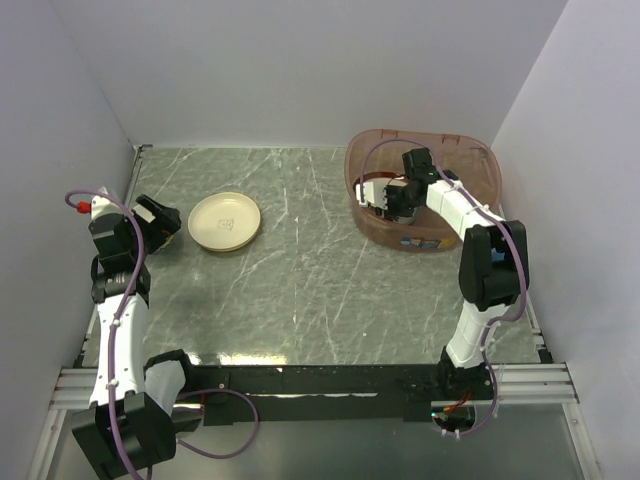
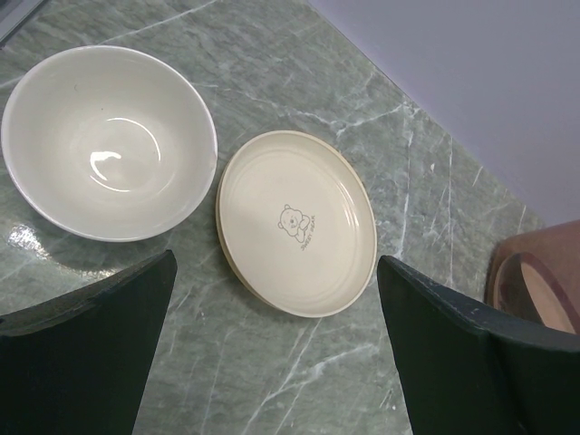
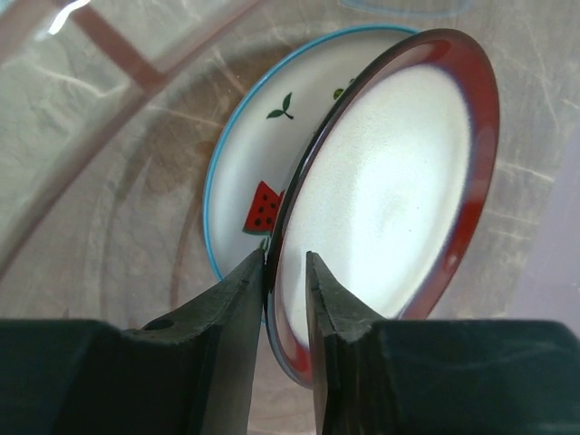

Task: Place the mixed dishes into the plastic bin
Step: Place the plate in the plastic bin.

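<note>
At the far left, the left gripper (image 2: 274, 267) hovers above the tabletop (image 1: 320, 290) with its fingers (image 2: 86, 353) spread wide and nothing between them. Below it sits the small cream bowl (image 2: 109, 140), upright, and just beside that, to its right, the beige plate (image 1: 225, 221) lies flat with a little bear printed at its centre. Neither has gone in yet. Well over to the right stands the plastic bin (image 1: 478, 165), with the right gripper (image 3: 285, 261) reaching down inside it. That gripper's fingers are clenched on the rim of the red-patterned bowl (image 3: 390, 190), held tilted on edge over the white plate (image 3: 263, 136), which lies on the bin floor. A pale blue edge at the top of the right wrist view may be the cup, though that is unclear. By my reckoning, one dish is in, a second awaits release, and two remain.
</note>
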You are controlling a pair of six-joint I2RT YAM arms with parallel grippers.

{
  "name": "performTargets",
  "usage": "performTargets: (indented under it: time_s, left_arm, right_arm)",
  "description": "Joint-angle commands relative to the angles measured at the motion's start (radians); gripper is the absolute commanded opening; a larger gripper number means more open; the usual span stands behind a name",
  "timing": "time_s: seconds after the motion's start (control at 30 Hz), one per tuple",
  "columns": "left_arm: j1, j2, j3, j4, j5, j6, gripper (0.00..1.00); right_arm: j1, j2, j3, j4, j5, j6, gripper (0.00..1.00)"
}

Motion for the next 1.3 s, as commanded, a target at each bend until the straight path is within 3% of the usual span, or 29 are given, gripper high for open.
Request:
performTargets:
  time_s: [0.0,0.5,0.8,0.97,1.27]
  left_arm:
    - [-0.001,0.005,0.01,0.02,-0.015,0.014,0.99]
    - [-0.001,0.011,0.012,0.02,-0.021,0.016,0.99]
    - [-0.001,0.013,0.012,0.019,-0.024,0.018,0.99]
    - [-0.001,0.011,0.01,0.019,-0.023,0.018,0.99]
    - [-0.001,0.008,0.01,0.03,0.02,0.022,0.99]
  right_arm:
    - [0.01,0.044,0.027,-0.008,-0.009,-0.01,0.3]
    - [0.013,0.107,0.043,-0.022,-0.038,0.035,0.27]
    - [0.013,0.129,0.063,-0.04,-0.041,0.05,0.4]
    - [0.008,0.106,0.088,-0.054,-0.049,0.069,0.41]
    - [-0.028,0.011,0.249,-0.111,-0.071,0.219,0.5]
